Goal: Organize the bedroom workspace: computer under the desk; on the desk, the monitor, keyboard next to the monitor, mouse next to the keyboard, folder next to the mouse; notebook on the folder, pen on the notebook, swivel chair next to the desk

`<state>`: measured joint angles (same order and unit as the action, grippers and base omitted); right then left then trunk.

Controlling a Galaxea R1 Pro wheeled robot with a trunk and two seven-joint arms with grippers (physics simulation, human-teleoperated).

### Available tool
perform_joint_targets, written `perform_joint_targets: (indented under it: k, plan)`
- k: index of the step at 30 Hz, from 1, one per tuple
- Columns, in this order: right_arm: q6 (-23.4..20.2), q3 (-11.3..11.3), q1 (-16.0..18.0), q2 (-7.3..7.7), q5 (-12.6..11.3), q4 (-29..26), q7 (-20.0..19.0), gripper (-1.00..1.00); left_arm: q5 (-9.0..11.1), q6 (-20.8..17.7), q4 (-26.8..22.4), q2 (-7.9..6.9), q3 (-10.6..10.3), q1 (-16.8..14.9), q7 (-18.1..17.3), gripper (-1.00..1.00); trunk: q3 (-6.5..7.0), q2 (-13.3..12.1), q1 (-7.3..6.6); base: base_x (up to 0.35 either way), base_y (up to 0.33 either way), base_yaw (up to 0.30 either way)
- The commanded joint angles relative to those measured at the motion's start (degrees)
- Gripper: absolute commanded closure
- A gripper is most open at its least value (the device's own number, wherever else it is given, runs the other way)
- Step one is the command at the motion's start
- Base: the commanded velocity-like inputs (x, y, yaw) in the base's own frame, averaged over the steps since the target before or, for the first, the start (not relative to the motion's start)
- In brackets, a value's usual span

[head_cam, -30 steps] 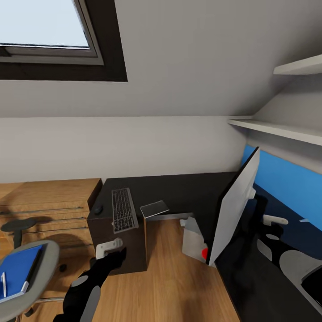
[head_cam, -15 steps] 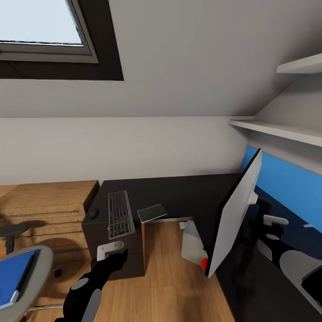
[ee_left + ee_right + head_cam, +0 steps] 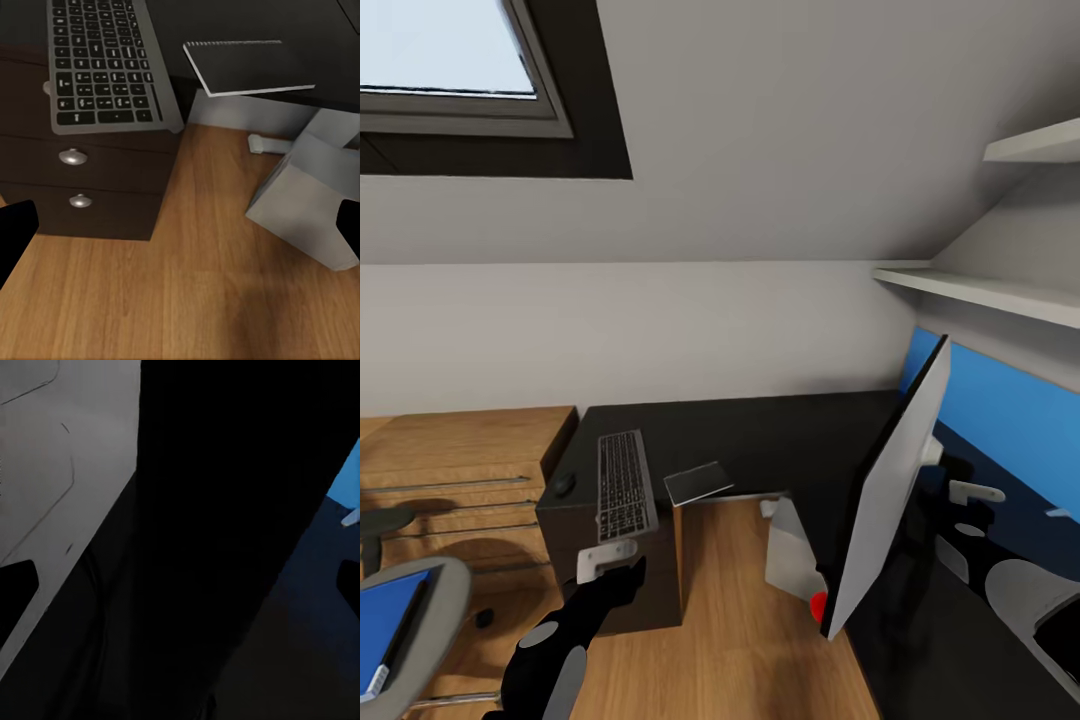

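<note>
From the head camera you had the L-shaped glossy black desk (image 3: 780,430) ahead, with the slim grey keyboard with black keys (image 3: 625,485) lying lengthwise on its left end above the dark drawer unit (image 3: 630,575), and the small dark rounded mouse (image 3: 564,485) just left of the keyboard. The thin dark grey notebook (image 3: 698,483) lay just right of the keyboard, its corner past the desk's near edge. The boxy light grey computer tower (image 3: 792,552) stood on the wooden floor (image 3: 730,640) under the desk, and the wide flat monitor with its pale silver back (image 3: 888,490) stood tilted on the desk's right wing. At the far left you saw the grey padded swivel chair (image 3: 430,620), well apart from the desk, with the flat bright blue folder (image 3: 382,615) on its seat. Your left gripper (image 3: 610,570) hung in front of the drawer unit. In the left wrist camera its black fingertips (image 3: 13,232) stood wide apart with nothing between them, looking onto the keyboard (image 3: 105,64), the notebook (image 3: 247,66), two round silver knobs (image 3: 73,157) and the computer (image 3: 315,202). In the right wrist camera the right gripper's dark fingertips (image 3: 15,592) sat at opposite edges, spread and empty, with the pale monitor back (image 3: 52,457) and black desk top (image 3: 225,547) beyond.
</note>
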<state>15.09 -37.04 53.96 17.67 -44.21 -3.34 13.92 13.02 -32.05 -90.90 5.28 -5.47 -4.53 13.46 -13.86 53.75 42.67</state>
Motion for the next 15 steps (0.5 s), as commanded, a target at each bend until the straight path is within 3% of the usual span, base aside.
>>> perform_joint_targets:
  k: [1, 15]
  plan:
    - [0.04, -0.49, 0.02, 0.01, -0.44, -0.08, 0.24, -1.00, 0.62, -0.20, -0.07, 0.00, -0.06, -0.05, 0.52, -1.00, -0.08, 0.05, 0.02, 0.118, -0.036, 0.000]
    - [0.03, -0.49, 0.03, 0.03, -0.44, -0.08, 0.26, -1.00, 0.61, -0.20, 0.02, 0.00, -0.07, -0.05, 0.57, -1.00, -0.08, 0.05, 0.02, 0.044, -0.041, 0.000]
